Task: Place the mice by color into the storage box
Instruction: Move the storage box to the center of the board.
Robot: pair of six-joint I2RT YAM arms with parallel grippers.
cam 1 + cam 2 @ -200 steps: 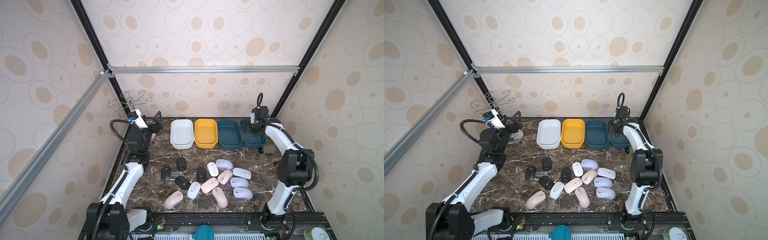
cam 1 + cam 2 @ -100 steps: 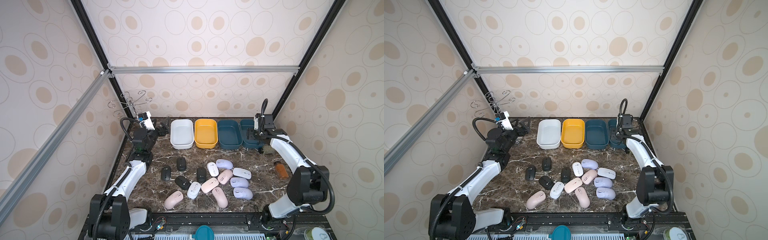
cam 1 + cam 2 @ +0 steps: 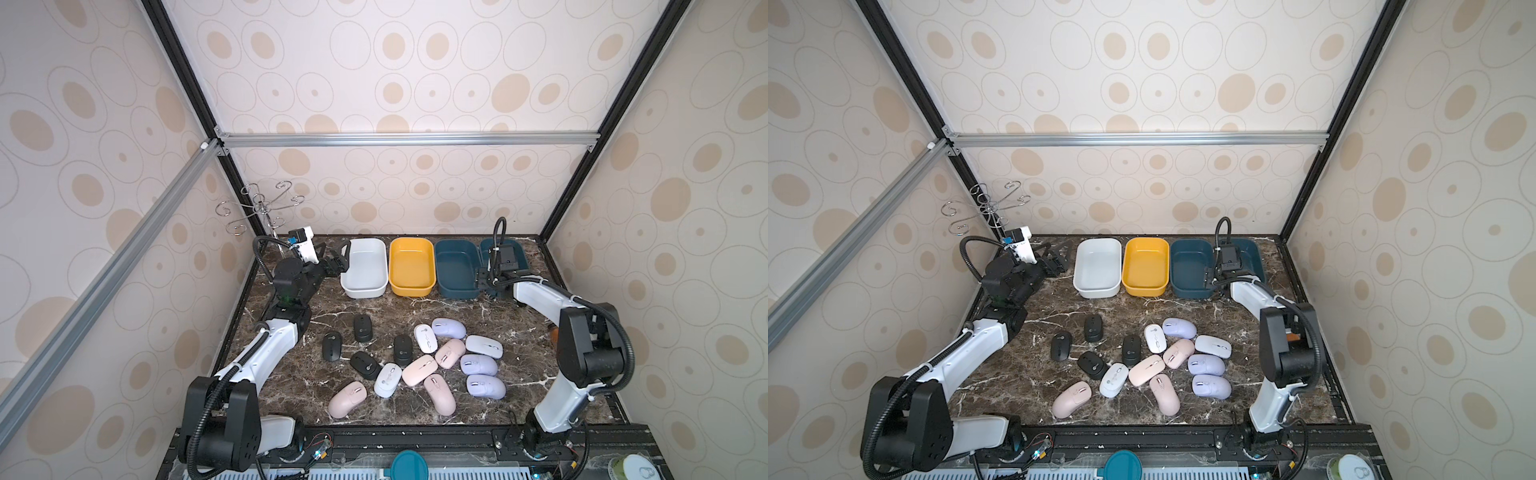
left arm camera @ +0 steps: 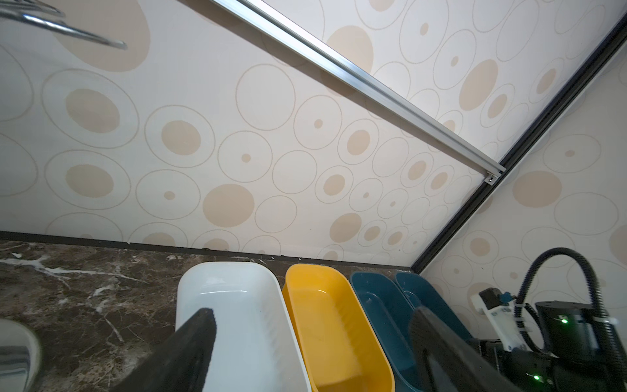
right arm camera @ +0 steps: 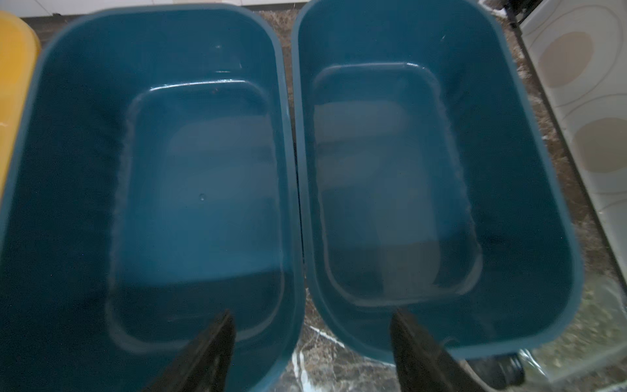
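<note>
With the left gripper [image 4: 312, 314] and right gripper [image 5: 312, 315] both gaping empty, the mice [image 3: 419, 369], clustered lower centre in both top views, look light, rigid and slippery, probably best pinched across their flanks.

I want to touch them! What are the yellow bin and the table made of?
Yellow bin: probably plastic, smooth and glossy; light gleams on its floor. Table: looks like polished dark brown marble with white veins, though it could be a print.
</note>
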